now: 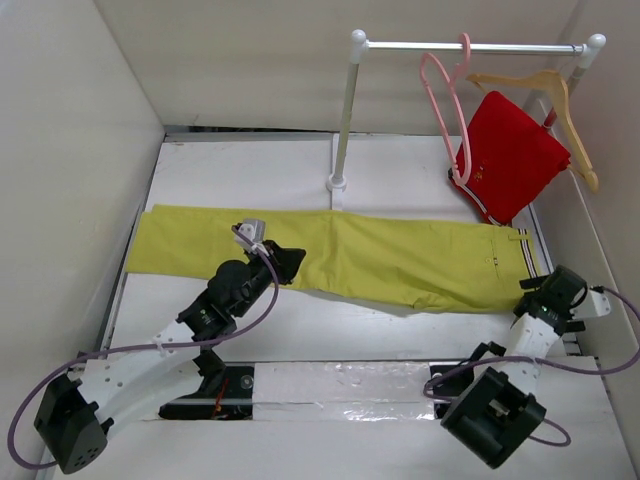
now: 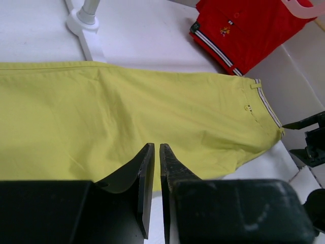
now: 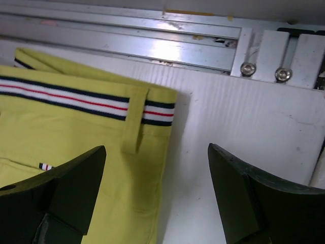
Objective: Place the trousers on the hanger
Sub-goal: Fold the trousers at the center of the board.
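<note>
The trousers [image 1: 340, 262] are lying flat just ahead of the left gripper [image 2: 156, 146], its fingers pressing almost together on nothing visible. The right gripper [image 3: 156, 152] is gaping astride the waistband corner [image 3: 160, 109] — the grasp is pending: lowering, then pinching.

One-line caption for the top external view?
Yellow-green trousers lie flat across the table, left gripper at their middle, right gripper by the waistband; pink hanger hangs on the rail.

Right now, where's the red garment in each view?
Top external: red garment upper right, below the rail.
Left wrist: top right, beyond the trousers.
Right wrist: not in it.
Shared landmark: the striped waistband, seen in all three.
</note>
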`<state>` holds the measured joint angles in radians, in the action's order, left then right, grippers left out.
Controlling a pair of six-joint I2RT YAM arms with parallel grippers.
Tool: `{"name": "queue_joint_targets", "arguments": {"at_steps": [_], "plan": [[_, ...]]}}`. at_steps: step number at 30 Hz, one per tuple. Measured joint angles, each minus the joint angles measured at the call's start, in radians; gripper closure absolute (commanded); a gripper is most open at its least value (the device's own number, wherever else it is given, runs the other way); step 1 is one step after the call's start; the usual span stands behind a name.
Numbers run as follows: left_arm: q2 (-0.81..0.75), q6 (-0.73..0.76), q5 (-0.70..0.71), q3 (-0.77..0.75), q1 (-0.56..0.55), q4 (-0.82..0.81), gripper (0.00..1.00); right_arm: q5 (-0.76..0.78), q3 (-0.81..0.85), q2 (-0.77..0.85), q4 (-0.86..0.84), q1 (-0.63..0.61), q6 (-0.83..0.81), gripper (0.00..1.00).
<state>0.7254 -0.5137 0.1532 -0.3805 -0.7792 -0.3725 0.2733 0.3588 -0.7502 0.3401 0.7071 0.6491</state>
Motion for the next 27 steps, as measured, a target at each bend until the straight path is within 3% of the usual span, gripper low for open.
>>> {"name": "queue_joint_targets", "arguments": {"at_steps": [6,12,20,21,22,25,27], "plan": [[-0.048,0.000,-0.035,0.026,0.000,-0.002,0.91,-0.163,-0.009,-0.067,-0.099,0.188,-0.065,0.15],[-0.055,0.000,-0.052,0.030,0.000,-0.002,0.91,-0.360,-0.009,-0.263,-0.220,0.222,-0.106,0.22],[-0.045,0.000,-0.062,0.032,0.000,-0.006,0.91,-0.485,-0.004,-0.351,-0.337,0.240,-0.111,0.29],[-0.038,0.000,-0.063,0.032,0.000,-0.005,0.91,-0.492,0.000,-0.365,-0.348,0.241,-0.110,0.37],[-0.031,0.000,-0.063,0.032,0.000,-0.005,0.91,-0.496,0.006,-0.383,-0.354,0.241,-0.111,0.59],[-0.008,0.000,-0.063,0.033,0.000,-0.006,0.91,-0.513,0.019,-0.438,-0.373,0.243,-0.106,0.96],[0.007,0.000,-0.061,0.033,0.000,-0.006,0.91,-0.519,0.021,-0.440,-0.390,0.235,-0.104,1.00]]}}
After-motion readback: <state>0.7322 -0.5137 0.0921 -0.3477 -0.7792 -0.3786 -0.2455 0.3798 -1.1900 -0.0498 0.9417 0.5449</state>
